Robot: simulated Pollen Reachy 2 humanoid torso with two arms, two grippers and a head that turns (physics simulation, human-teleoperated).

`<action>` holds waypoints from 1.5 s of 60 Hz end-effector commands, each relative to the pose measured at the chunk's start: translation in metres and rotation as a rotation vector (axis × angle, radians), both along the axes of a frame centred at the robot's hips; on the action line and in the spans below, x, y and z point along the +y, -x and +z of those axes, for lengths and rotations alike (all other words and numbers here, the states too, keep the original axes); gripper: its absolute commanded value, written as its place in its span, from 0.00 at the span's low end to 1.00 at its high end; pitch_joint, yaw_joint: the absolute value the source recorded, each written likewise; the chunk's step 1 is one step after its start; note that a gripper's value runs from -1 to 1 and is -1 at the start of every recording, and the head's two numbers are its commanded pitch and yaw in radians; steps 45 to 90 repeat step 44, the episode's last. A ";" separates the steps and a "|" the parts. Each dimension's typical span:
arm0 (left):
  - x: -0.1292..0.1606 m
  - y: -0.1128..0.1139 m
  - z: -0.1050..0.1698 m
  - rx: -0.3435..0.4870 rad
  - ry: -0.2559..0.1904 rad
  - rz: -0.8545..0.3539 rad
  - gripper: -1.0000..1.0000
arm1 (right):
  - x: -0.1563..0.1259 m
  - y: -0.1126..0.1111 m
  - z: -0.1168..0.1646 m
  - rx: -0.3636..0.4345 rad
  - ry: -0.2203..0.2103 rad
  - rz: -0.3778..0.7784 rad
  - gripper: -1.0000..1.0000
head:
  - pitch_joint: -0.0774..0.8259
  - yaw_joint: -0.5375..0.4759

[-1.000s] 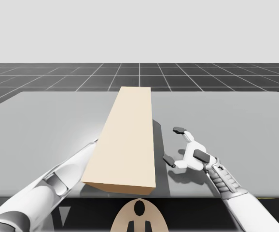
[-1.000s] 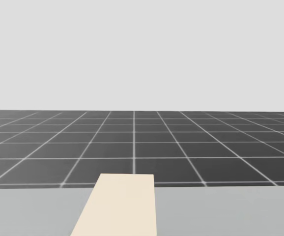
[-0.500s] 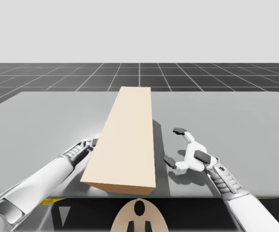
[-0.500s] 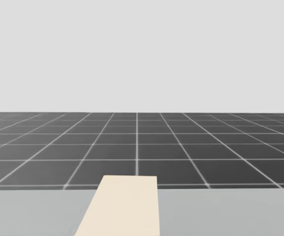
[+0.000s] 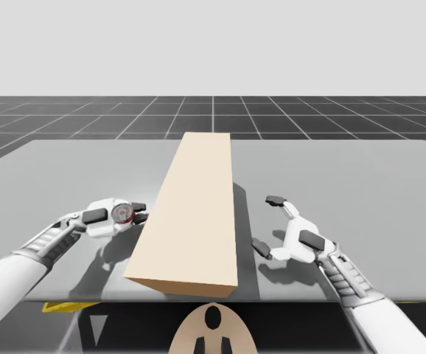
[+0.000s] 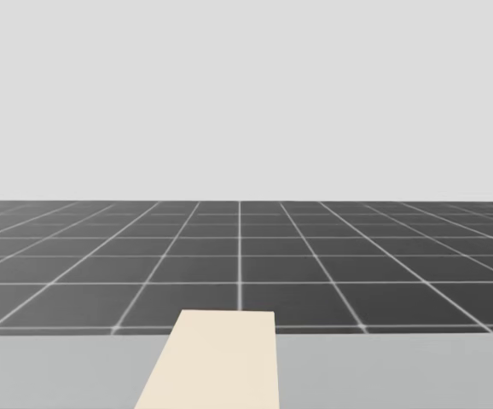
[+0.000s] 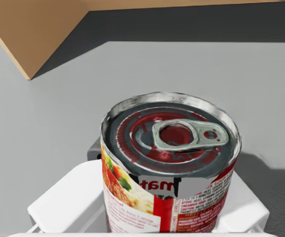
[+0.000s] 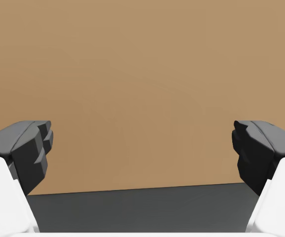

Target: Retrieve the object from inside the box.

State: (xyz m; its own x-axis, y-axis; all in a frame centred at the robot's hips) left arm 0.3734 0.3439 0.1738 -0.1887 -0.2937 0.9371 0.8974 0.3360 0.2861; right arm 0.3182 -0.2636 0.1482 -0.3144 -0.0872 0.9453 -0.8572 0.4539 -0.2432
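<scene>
1. Gripping one red-labelled can (image 7: 168, 148), my left gripper (image 5: 127, 216) was clenched on it. The can's body sat between the fingers, and its silver pull-tab lid was plain to see in the left wrist view.
2. That single can was outside the box, held off the grey table (image 5: 360, 177), with a shadow on the tabletop under the gripper.
3. Ahead of the left gripper lay the one long tan box (image 5: 194, 206), its top a plain flat face. Its left wall was just beside the can, but they did not touch.
4. My right gripper (image 5: 266, 223) was released, with its two dark fingertips spread wide and nothing between them.
5. Directly ahead of the right gripper stood the box's right wall, near but apart, with a dark strip of shadow along its foot.
6. The two grippers flanked the box, one at each long side.
7. The head view showed the box's far end on the table, with a dark gridded floor (image 6: 332, 256) beyond.
</scene>
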 end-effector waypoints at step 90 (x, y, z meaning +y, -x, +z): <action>0.085 -0.004 0.223 -0.334 0.238 0.044 1.00 | -0.008 0.001 0.004 -0.033 -0.056 0.022 0.00 | 0.05 0.50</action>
